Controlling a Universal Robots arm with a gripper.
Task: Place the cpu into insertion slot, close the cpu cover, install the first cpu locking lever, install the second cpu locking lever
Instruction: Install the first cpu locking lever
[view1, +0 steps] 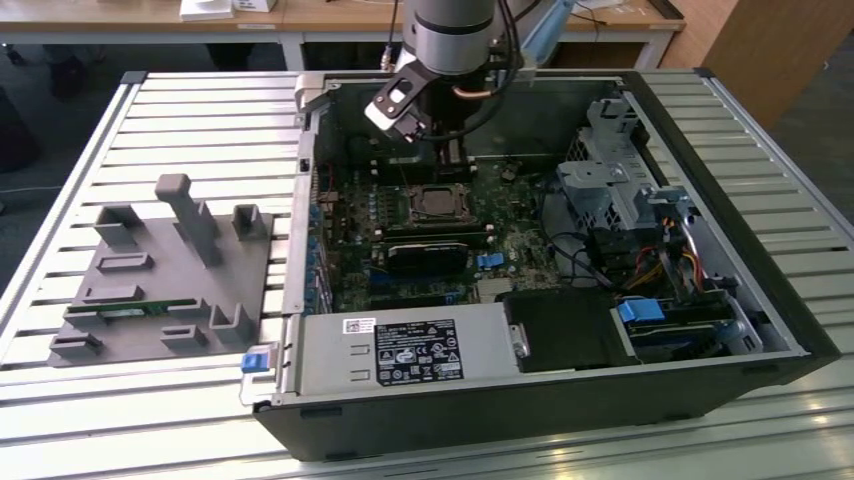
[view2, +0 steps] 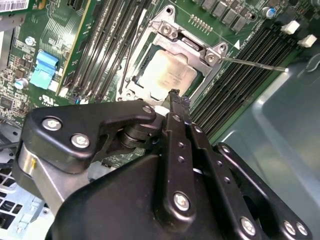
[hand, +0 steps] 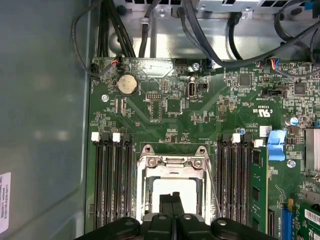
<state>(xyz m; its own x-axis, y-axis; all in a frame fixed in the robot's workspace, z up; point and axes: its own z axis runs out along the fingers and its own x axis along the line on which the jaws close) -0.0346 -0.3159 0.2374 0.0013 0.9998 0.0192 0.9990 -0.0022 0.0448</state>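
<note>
The cpu (view2: 167, 75) lies flat in the insertion slot (view1: 438, 204) on the green board, its pale silver face up. The cpu cover (hand: 172, 161), a metal frame, lies down around the cpu (hand: 172, 186). One thin locking lever (view2: 255, 64) sticks out free to the side of the socket; it shows as a thin wire (hand: 213, 190) in the first wrist view. My gripper (view2: 176, 95) hangs just above the chip's edge with its black fingers pressed together and nothing between them. In the exterior view the gripper (view1: 451, 160) is inside the case, just behind the socket.
The open computer case (view1: 787, 330) lies on a slatted table (view1: 200, 110). Black memory slots (hand: 112, 185) flank the socket on both sides. Cables (hand: 220, 45) run along the case wall. A grey fixture (view1: 167, 280) stands at the exterior view's left.
</note>
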